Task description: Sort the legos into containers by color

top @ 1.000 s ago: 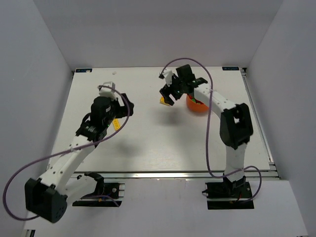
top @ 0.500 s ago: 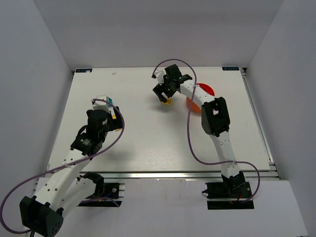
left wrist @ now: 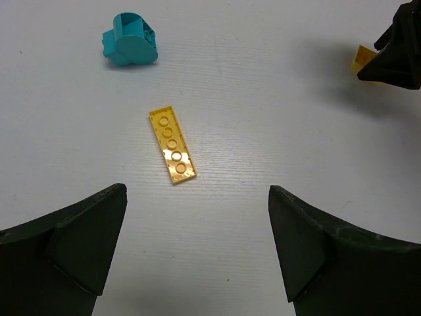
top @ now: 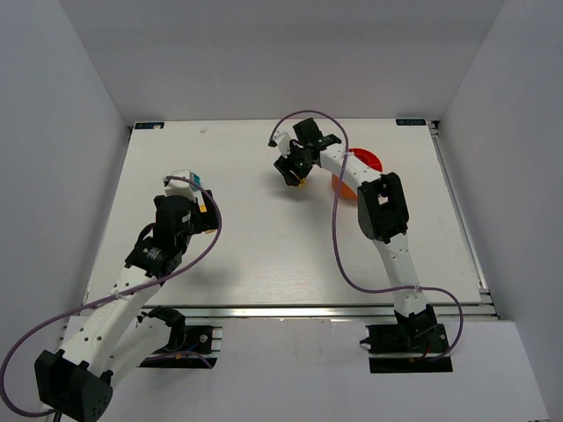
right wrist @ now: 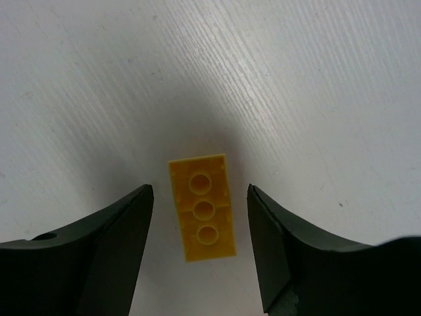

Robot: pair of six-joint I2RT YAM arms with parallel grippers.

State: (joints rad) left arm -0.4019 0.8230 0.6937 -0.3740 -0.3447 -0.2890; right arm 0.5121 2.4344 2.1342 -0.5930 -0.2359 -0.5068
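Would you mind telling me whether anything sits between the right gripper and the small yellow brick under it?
Nothing visible does. The yellow brick lies flat on the table, directly between the open fingers of the right gripper.

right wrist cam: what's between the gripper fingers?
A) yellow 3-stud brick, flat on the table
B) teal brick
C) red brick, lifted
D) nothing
A: a yellow brick with three studs lies flat on the table inside the open right gripper, with a gap on each side.
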